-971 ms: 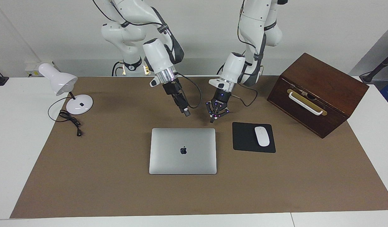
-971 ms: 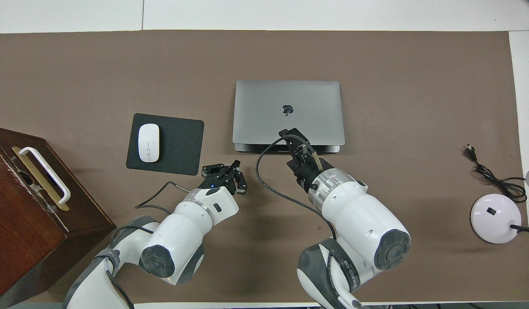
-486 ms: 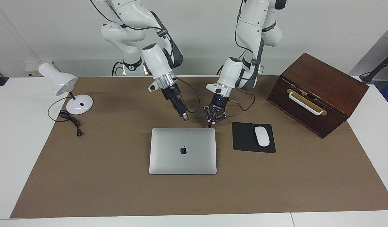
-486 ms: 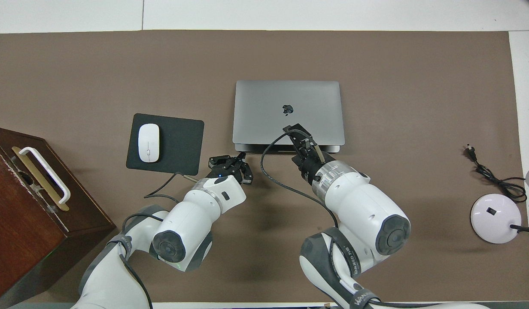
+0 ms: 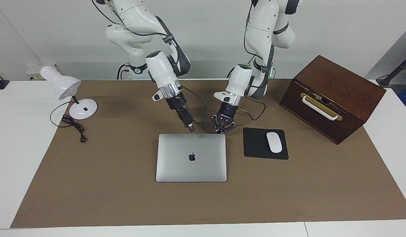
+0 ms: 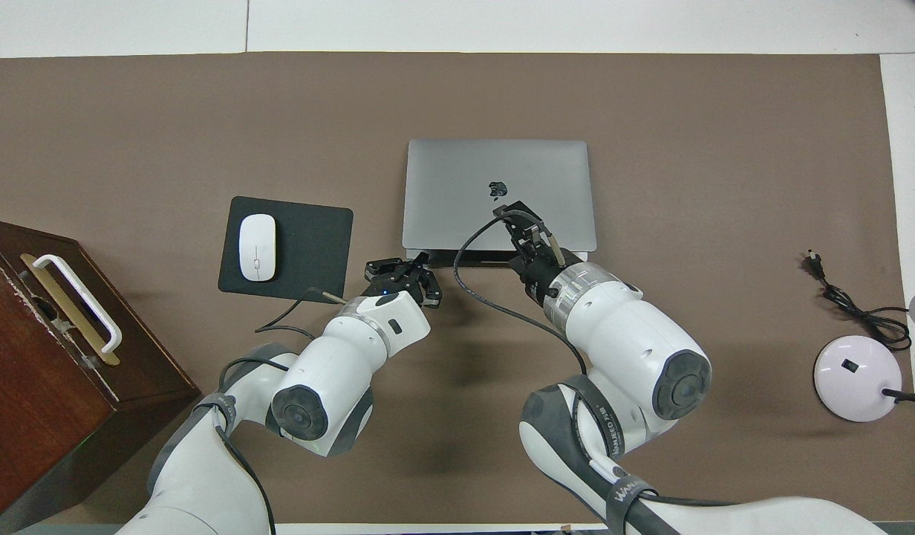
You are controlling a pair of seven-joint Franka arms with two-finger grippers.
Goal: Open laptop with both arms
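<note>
Fingers shut tip to tip, the left gripper (image 5: pixel 220 130) hangs low at the corner of the laptop (image 5: pixel 191 158) that lies nearest the robots, toward the left arm's end of the desk (image 5: pixel 35 204). Whether it touches the metal cannot be told. The right gripper (image 5: pixel 190 128) points down over the same edge of the laptop, about midway along it and well above the lid; from overhead it covers part of the lid near the dark logo.

The laptop sits closed and flat in the middle of the brown mat (image 5: pixel 124 197), lid down, no keyboard showing. Seen from overhead, its edge nearer the robots carries a dark notch, which suggests the opening lip faces the arms.

Judged from this, the task is in its approach stage. Only the left arm has reached the lip, but nothing has been lifted. What is left is nearly all of it: catching the lip, steadying the base, and swinging the lid up.

A black mousepad (image 5: pixel 255 144) with a white mouse (image 5: pixel 274 142) lies beside the laptop toward the left arm's end, a wooden box (image 5: pixel 334 95) beside that, and a white lamp (image 5: pixel 68 89) stands at the right arm's end.
</note>
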